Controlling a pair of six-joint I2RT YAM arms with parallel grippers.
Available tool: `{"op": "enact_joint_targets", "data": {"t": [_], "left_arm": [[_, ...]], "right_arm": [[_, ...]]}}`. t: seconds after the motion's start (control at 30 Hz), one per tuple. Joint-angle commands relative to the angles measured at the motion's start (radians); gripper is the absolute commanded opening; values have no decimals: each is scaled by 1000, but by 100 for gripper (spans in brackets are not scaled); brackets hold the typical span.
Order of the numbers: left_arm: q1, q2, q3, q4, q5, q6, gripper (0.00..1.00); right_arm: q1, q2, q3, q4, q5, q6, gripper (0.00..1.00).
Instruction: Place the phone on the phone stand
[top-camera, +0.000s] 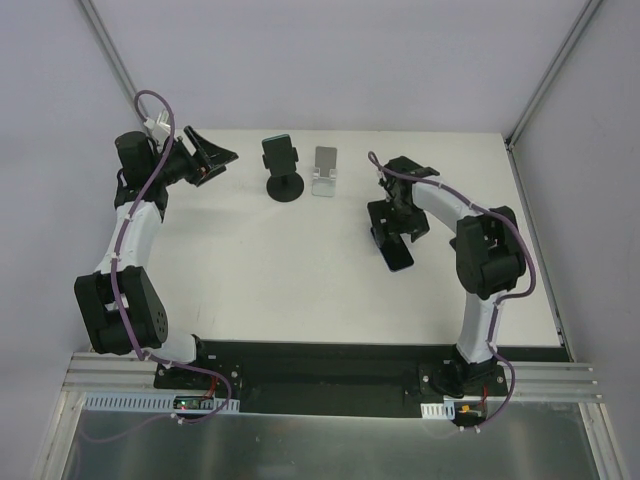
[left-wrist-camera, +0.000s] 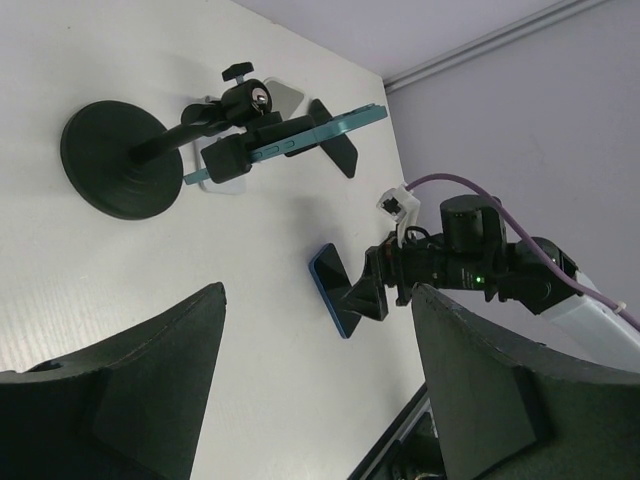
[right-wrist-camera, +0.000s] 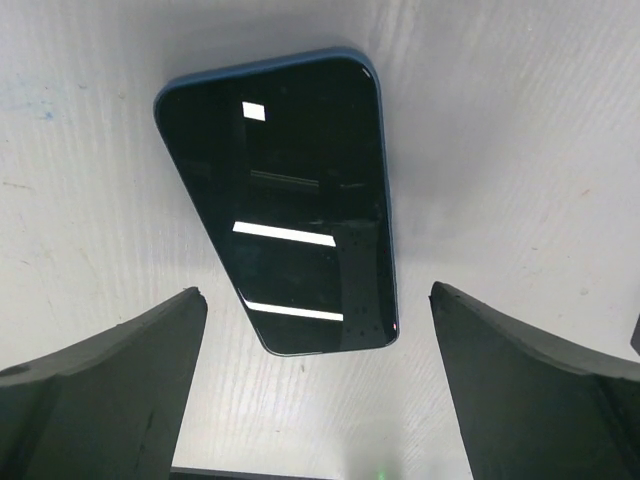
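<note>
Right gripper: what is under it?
A blue phone lies screen-up on the white table, below the open right gripper. The phone's back is hidden.

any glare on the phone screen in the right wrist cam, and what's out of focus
Right wrist: the phone screen mirrors bright rectangular lights but is sharp; the right fingers are soft. Left wrist: the left fingers are blurred, the table sharp. Top external: even light, faint shadows.
</note>
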Motion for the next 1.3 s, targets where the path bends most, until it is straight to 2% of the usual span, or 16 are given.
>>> {"op": "enact_joint_targets", "data": {"t": [0.0, 0.53, 0.73, 0.9, 1.03, 1.07, 1.23, 1.27], "left_arm": [[9, -40, -8, 46, 39, -2, 74], [32, -22, -27, 100, 68, -62, 75], [38, 1, -33, 120, 82, -86, 75], [42, 3, -45, 124, 65, -92, 91], [47, -3, -51, 138, 65, -105, 93], [47, -3, -53, 143, 68, -109, 93], [48, -2, -57, 158, 74, -121, 93], [50, -2, -59, 162, 77, -126, 93]], "right_arm": [[1, 62, 78, -131, -63, -87, 96], [13, 210, 205, -220, -90, -118, 99], [18, 233, 242, -230, -56, -98, 91], [22, 257, 277, -254, -48, -84, 78], [35, 264, 281, -256, -42, -86, 66], [36, 265, 284, -253, -42, -84, 59], [65, 254, 300, -215, 5, -57, 39], [70, 250, 302, -207, 1, -50, 31]]}}
